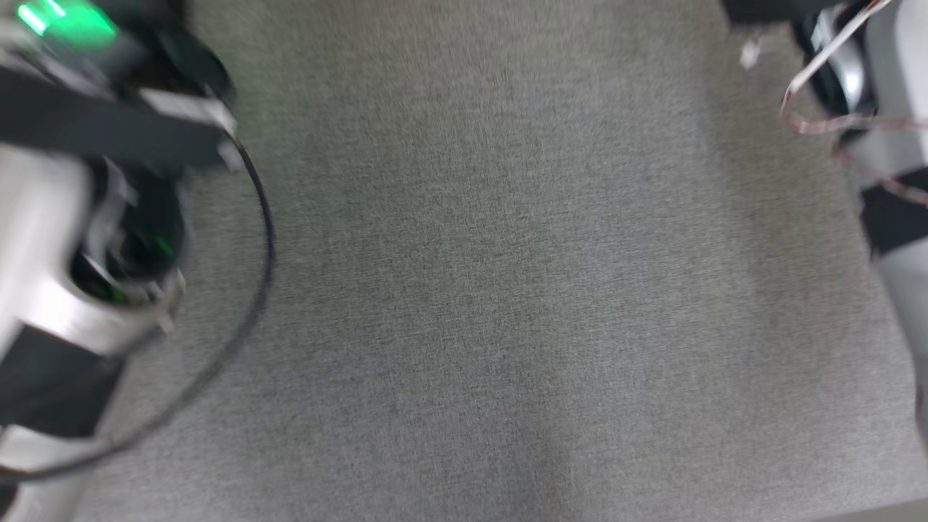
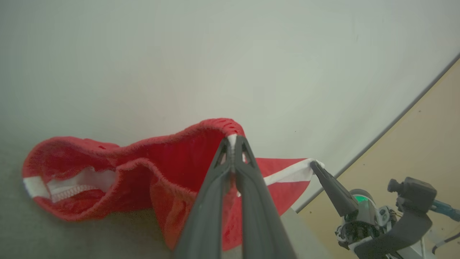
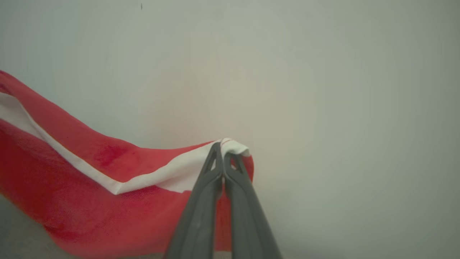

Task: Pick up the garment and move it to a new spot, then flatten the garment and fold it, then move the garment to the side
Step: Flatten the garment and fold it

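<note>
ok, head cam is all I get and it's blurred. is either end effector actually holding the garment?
Observer: Yes. The left end effector is shut on the red garment, pinching its upper edge.
Operator: And the right?
Observer: The right end effector is shut on a white-trimmed corner of the same garment.
Operator: Taut between them?
Observer: No. The right wrist view shows the fabric sagging in a curve away from the grip.
</note>
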Controlling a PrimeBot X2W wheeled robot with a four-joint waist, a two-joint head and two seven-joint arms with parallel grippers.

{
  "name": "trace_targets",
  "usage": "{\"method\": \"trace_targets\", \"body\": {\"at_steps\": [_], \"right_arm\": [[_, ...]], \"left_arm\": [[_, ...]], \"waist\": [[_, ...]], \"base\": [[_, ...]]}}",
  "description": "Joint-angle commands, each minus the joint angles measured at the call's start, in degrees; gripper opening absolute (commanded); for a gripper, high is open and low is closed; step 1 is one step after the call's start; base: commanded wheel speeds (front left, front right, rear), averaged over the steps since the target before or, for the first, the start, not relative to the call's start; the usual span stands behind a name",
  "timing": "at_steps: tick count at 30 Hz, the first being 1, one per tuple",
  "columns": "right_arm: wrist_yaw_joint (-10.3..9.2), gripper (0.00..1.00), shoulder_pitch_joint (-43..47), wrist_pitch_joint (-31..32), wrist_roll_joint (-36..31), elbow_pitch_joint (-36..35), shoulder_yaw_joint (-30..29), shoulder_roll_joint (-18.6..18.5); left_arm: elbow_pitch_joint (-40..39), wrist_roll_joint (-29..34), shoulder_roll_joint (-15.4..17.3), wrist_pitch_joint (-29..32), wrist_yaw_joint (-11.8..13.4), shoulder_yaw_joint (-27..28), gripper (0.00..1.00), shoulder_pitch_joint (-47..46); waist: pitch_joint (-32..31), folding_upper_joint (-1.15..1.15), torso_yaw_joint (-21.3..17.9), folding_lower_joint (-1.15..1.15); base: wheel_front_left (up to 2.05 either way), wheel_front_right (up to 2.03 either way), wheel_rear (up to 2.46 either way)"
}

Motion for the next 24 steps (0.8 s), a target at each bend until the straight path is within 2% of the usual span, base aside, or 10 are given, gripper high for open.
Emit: {"method": "trace_targets", "body": {"at_steps": [1,3,6,10,14,24], "right_arm": [[-0.12,0.0,2.44,1.64,1.57,0.05,0.36,-0.63],[-0.12,0.0,6.07,5.73,4.52,-0.48,0.39,-0.99],[-0.12,0.0,10.6,9.9,6.5,-1.09,0.67,-0.49],[-0.12,0.0,17.19,14.06,7.02,-2.67,0.31,-0.94],[-0.12,0.0,23.17,17.64,7.14,-5.4,1.53,-2.1],[-0.12,0.0,37.65,29.92,7.7,-11.63,3.62,-4.71]], "left_arm": [[-0.2,-0.32,0.73,0.17,-0.08,-1.61,0.0,2.1],[1.37,-0.35,1.35,0.14,-0.09,-5.08,0.0,5.15],[3.57,-1.84,0.45,-0.05,-0.09,-7.25,0.0,8.34],[5.44,-5.52,-1.51,-0.26,-0.09,-7.37,0.0,14.03],[7.55,-6.45,-2.51,-0.32,-0.1,-8.44,0.0,19.27],[13.84,-6.4,-4.07,-0.35,-0.09,-4.75,0.0,28.51]], "waist": [[-3.52,0.0,0.98,0.01],[-6.18,0.0,1.18,0.01],[-9.5,0.0,1.13,0.01],[-13.54,0.0,1.26,0.01],[-16.73,0.0,0.93,0.01],[-23.43,0.0,-0.38,0.01]], "base": [[0.0,0.0,0.0],[0.0,0.0,0.0],[0.0,0.0,0.0],[0.0,0.0,0.0],[0.0,0.0,0.0],[0.0,0.0,0.0]]}}
